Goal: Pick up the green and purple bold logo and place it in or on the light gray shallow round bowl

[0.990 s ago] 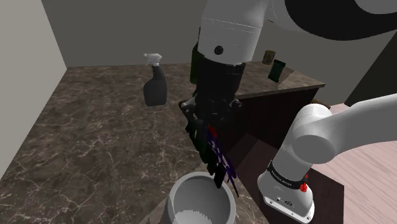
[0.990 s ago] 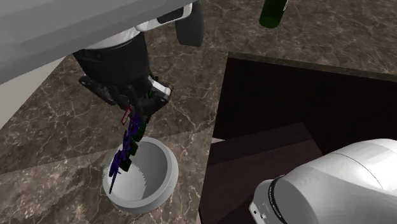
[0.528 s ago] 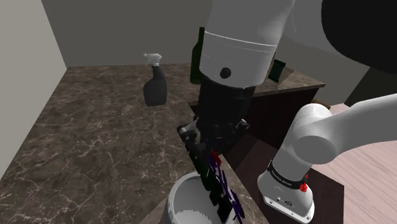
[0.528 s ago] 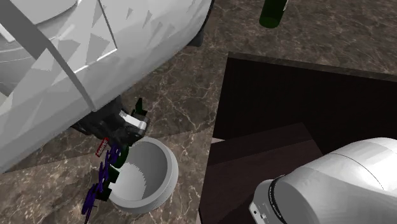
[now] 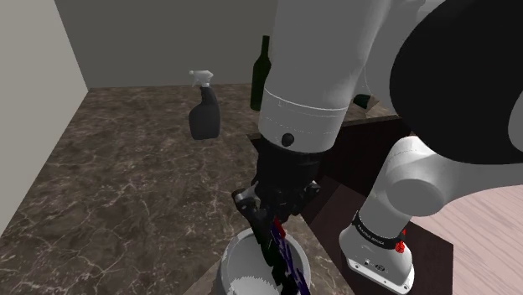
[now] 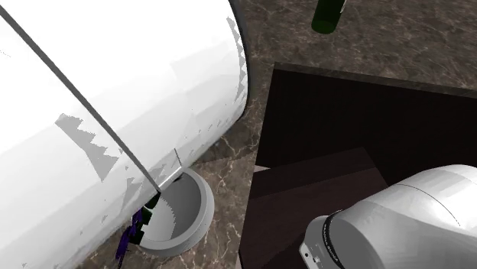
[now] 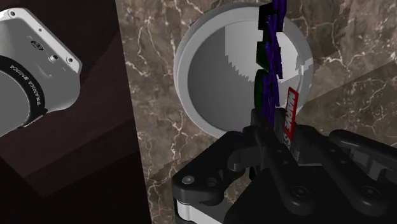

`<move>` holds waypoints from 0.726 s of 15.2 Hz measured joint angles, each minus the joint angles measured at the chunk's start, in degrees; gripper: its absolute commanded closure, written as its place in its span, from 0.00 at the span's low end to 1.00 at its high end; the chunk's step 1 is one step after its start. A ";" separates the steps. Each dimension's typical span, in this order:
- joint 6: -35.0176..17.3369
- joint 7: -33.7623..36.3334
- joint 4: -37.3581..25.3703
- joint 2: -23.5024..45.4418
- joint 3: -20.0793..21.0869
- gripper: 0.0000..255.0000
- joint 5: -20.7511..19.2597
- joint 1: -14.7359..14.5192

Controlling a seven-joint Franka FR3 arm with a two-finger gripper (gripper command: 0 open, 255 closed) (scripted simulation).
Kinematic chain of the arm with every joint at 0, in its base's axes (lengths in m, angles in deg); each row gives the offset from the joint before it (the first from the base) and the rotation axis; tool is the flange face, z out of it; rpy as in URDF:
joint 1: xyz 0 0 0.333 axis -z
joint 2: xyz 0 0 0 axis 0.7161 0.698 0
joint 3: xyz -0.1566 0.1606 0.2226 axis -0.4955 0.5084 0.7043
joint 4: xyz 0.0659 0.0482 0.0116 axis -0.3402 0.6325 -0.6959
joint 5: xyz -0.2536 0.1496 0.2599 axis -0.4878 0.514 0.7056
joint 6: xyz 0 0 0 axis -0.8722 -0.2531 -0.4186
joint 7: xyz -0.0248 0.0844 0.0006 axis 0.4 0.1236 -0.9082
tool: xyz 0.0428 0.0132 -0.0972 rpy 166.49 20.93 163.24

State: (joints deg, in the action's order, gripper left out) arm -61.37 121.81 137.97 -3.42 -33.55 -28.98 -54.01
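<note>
My fingers (image 7: pixel 257 143) are clamped on the green and purple logo (image 5: pixel 283 251), which hangs over the grey bowl (image 5: pixel 237 261) on the marble table (image 5: pixel 126 193), low in the shoulder view's middle. I cannot read the white lettering on its red tag (image 7: pixel 290 116).

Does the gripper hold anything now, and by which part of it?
Yes. The fingers clasp the green and purple logo at its end beside the red tag; the rest of it reaches over the light gray bowl.
</note>
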 measured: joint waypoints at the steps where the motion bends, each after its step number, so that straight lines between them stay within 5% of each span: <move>1: -0.69 -0.07 0.64 0.00 0.42 1.00 0.33 -0.08; 11: -3.89 -0.66 3.61 0.11 2.18 1.00 1.84 -0.40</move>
State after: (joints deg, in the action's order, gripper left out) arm -65.26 121.15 141.57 -3.31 -31.37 -27.14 -54.41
